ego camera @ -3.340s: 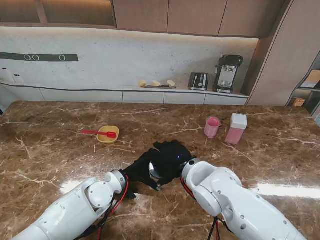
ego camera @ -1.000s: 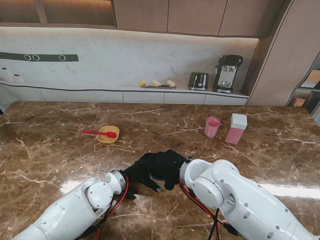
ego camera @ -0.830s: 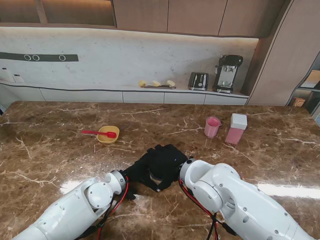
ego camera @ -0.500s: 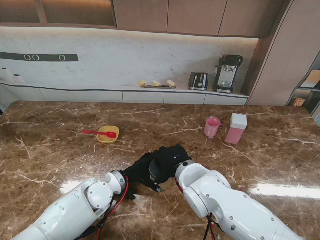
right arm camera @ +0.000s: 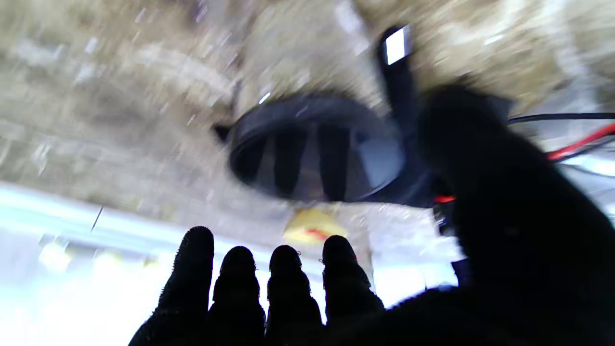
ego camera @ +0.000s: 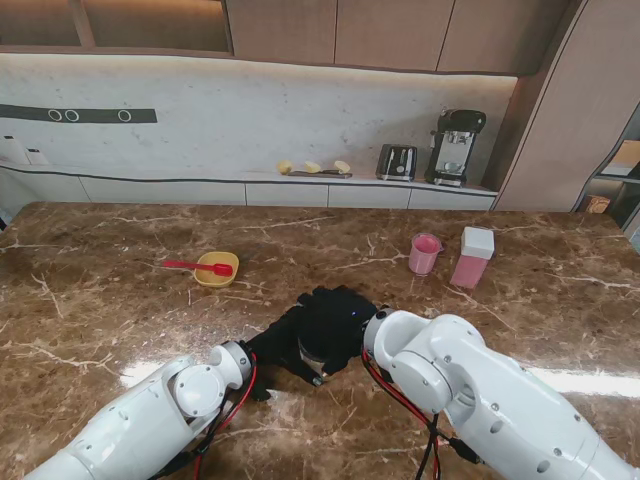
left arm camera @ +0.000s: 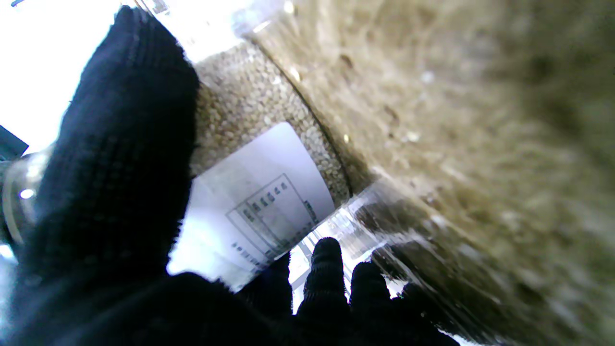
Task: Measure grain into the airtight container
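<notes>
The left hand (ego camera: 283,340) grips a clear grain jar (left arm camera: 250,144) at the bench's (ego camera: 120,300) near middle, the right hand (ego camera: 335,318) cupped over its dark lid (right arm camera: 312,149), its grasp unclear

a brown marble counter (ego camera: 120,300) carries a yellow bowl (ego camera: 216,268) with a red spoon (ego camera: 197,266) across it on the left, and a pink cup (ego camera: 425,253) beside a white-lidded pink container (ego camera: 472,257) on the right.
</notes>
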`<action>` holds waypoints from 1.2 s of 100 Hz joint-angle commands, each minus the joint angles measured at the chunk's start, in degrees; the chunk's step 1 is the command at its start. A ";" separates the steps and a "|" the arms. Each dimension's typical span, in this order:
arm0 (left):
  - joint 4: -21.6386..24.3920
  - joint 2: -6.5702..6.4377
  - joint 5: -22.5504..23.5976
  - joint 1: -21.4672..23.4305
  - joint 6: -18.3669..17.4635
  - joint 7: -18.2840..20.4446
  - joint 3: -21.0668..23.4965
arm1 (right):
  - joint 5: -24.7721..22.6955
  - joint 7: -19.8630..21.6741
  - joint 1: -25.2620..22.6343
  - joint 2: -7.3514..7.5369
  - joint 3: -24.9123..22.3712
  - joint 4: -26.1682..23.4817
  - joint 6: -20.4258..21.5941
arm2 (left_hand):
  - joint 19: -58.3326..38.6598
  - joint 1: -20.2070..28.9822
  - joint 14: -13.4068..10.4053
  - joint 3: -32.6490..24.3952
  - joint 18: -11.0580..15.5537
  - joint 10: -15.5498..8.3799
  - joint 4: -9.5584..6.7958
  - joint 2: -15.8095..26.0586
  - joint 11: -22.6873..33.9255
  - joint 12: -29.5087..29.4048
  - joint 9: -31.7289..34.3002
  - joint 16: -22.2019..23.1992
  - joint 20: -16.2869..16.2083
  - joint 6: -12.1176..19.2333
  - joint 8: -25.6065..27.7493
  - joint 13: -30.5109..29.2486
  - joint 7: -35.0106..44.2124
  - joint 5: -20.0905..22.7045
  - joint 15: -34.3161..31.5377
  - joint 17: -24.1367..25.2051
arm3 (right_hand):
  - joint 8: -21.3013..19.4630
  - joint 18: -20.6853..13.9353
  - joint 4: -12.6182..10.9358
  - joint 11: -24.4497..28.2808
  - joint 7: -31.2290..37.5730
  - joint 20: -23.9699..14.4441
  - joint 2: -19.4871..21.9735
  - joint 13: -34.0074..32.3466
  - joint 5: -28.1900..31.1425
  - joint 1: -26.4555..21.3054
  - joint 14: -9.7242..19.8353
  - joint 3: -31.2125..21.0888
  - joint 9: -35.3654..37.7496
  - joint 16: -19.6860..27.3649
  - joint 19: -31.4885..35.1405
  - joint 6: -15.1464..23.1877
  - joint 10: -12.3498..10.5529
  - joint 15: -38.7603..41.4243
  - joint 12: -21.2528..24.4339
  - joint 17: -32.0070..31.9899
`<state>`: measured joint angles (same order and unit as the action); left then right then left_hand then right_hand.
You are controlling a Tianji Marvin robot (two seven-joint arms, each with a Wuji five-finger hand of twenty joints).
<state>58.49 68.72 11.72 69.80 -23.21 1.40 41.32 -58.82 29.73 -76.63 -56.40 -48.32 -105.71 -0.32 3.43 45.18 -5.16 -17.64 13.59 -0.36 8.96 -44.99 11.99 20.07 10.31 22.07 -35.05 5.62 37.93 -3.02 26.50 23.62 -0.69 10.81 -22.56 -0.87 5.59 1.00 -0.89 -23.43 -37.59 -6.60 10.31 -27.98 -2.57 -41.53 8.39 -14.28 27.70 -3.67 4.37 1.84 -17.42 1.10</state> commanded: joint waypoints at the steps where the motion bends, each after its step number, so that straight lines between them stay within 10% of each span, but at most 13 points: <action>1: -2.37 -0.57 0.70 2.11 1.13 1.21 -0.99 | -1.51 -0.62 -1.82 -1.00 0.16 0.85 -1.47 | -15.26 8.25 8.55 -11.06 -21.81 -1.54 -1.94 20.50 -0.02 -0.20 0.91 2.26 -3.76 10.17 5.29 -3.64 13.12 7.75 -5.24 -5.76 | 0.68 -0.46 -2.76 0.53 -0.29 -2.25 1.73 0.86 -1.99 5.99 0.28 5.86 -0.60 -1.07 -0.43 -2.65 0.90 1.17 -1.21 0.74; 9: -2.08 -0.71 0.85 2.31 1.25 1.29 -0.81 | -4.73 -2.22 -1.98 -1.44 1.06 1.05 -4.72 | -15.28 8.28 8.57 -11.04 -21.84 -1.51 -1.95 20.51 -0.03 -0.20 0.84 2.26 -3.76 10.14 5.30 -3.63 13.13 7.76 -5.23 -5.75 | -9.73 0.52 -2.90 4.35 4.37 -4.78 1.29 -4.24 -2.04 11.37 -0.87 3.43 2.86 -3.23 4.00 -5.93 2.04 5.57 -3.47 4.98; 25: -1.85 -0.83 1.05 2.53 1.38 1.32 -0.57 | -9.42 -2.84 -0.95 -1.89 3.84 1.89 -10.02 | -15.28 8.43 8.59 -10.95 -21.80 -1.43 -1.97 20.49 -0.01 -0.21 0.87 2.23 -3.72 10.10 5.34 -3.51 13.19 7.81 -5.19 -5.73 | -17.84 1.65 -1.81 16.21 15.07 -13.65 1.28 -20.34 2.79 16.24 -0.70 -0.05 8.75 -15.99 21.39 -5.55 0.23 21.85 -14.18 19.70; 40: -1.81 -0.75 0.94 2.67 1.45 1.13 -0.46 | -7.26 -5.66 -0.24 -2.12 4.59 3.30 -10.36 | -15.28 8.51 8.49 -10.85 -21.77 -1.40 -1.99 20.63 -0.02 -0.23 0.94 2.21 -3.70 10.10 5.30 -3.44 13.14 7.75 -5.17 -5.75 | -22.74 0.71 -3.14 27.26 21.14 -13.83 2.85 -31.43 11.49 2.39 1.59 6.61 17.46 -24.64 36.24 -3.17 -1.47 35.64 -22.28 29.94; 49: -1.77 -0.81 0.99 2.67 1.46 1.20 -0.47 | -4.36 -2.41 -0.16 -1.52 3.27 2.35 -5.95 | -15.25 8.60 8.54 -10.81 -21.78 -0.69 -2.04 20.71 -0.08 -0.25 0.85 2.20 -3.66 10.15 5.29 -3.46 13.11 7.72 -5.17 -5.73 | -20.40 2.75 -1.27 22.76 17.84 -7.81 -2.41 -27.45 12.67 -4.59 -0.04 -20.05 16.87 -17.70 27.31 -0.58 -2.36 25.15 -18.37 24.60; 57: -1.71 -0.87 1.12 2.71 1.49 1.25 -0.40 | 0.52 3.23 0.33 -0.50 1.61 1.22 -0.83 | -15.19 8.53 8.52 -10.75 -21.81 -1.32 -2.04 20.68 -0.09 -0.26 0.92 2.17 -3.62 10.19 5.28 -3.40 13.10 7.75 -5.14 -5.69 | -12.70 2.30 -0.30 10.64 6.58 0.07 -4.38 -10.40 7.80 -9.45 -3.39 -24.52 9.75 -3.80 7.96 2.24 -1.95 6.82 -7.83 10.48; 66: -1.54 -0.94 1.28 2.83 1.62 1.24 -0.30 | 4.07 8.01 0.81 0.37 0.69 0.06 0.79 | -15.13 8.51 8.50 -10.79 -21.77 -1.36 -2.06 20.68 -0.11 -0.26 0.95 2.17 -3.60 10.13 5.27 -3.43 13.05 7.71 -5.15 -5.70 | -8.63 0.70 -0.02 2.90 -0.23 3.63 -5.03 1.82 -1.04 -6.81 -3.33 -18.59 0.21 2.18 -1.33 3.69 0.07 0.51 -1.14 1.84; 82: -1.47 -0.94 1.33 2.99 1.71 1.13 -0.23 | 1.70 3.33 -0.84 -0.37 0.03 0.57 0.09 | -15.12 8.46 8.50 -10.94 -21.78 -1.44 -2.07 20.65 -0.16 -0.27 0.91 2.16 -3.62 10.22 5.31 -3.44 13.03 7.71 -5.15 -5.72 | -0.11 0.49 -1.62 -0.54 -0.70 2.25 1.66 2.13 -1.99 3.04 -3.14 6.16 -0.94 2.49 -2.14 -0.59 1.18 -0.13 0.64 1.30; 91: -1.32 -1.02 1.42 3.11 1.81 1.19 -0.13 | -4.73 -1.50 -1.78 -1.30 0.94 1.10 -4.14 | -15.15 8.46 8.48 -10.98 -21.80 -1.48 -2.05 20.66 -0.11 -0.23 1.01 2.17 -3.65 10.20 5.34 -3.48 13.05 7.75 -5.17 -5.75 | -12.34 2.02 -2.78 4.70 4.91 -1.20 3.78 -6.33 -1.82 10.17 -3.94 4.56 3.51 -0.98 4.32 -5.18 1.94 6.02 -2.83 7.58; 120: -1.24 -1.13 1.59 3.21 1.78 1.31 0.00 | -8.94 -3.71 0.02 -2.09 4.68 3.01 -12.07 | -15.16 8.42 8.51 -10.95 -21.86 -1.14 -1.97 20.58 -0.13 -0.22 0.81 2.18 -3.66 10.25 5.44 -3.45 13.11 7.83 -5.16 -5.70 | -21.00 1.83 -2.39 26.20 21.76 -11.99 2.79 -33.26 13.12 8.13 -0.16 5.23 18.89 -22.94 34.20 -2.67 -0.94 33.82 -20.11 31.67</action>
<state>59.89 68.37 12.63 70.95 -22.52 1.55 42.29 -68.64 25.22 -76.63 -58.35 -43.62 -103.49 -12.68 3.43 45.18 -5.19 -17.64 13.82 -0.36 8.96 -44.26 11.99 20.07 10.31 22.07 -34.99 5.32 37.95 -3.02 26.01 23.12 -0.69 10.69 -41.87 1.82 4.71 23.74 19.34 -33.61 -35.95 -36.98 21.18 -18.37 -3.62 -35.80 25.12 -34.33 57.74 -7.18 4.65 31.64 -34.65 30.11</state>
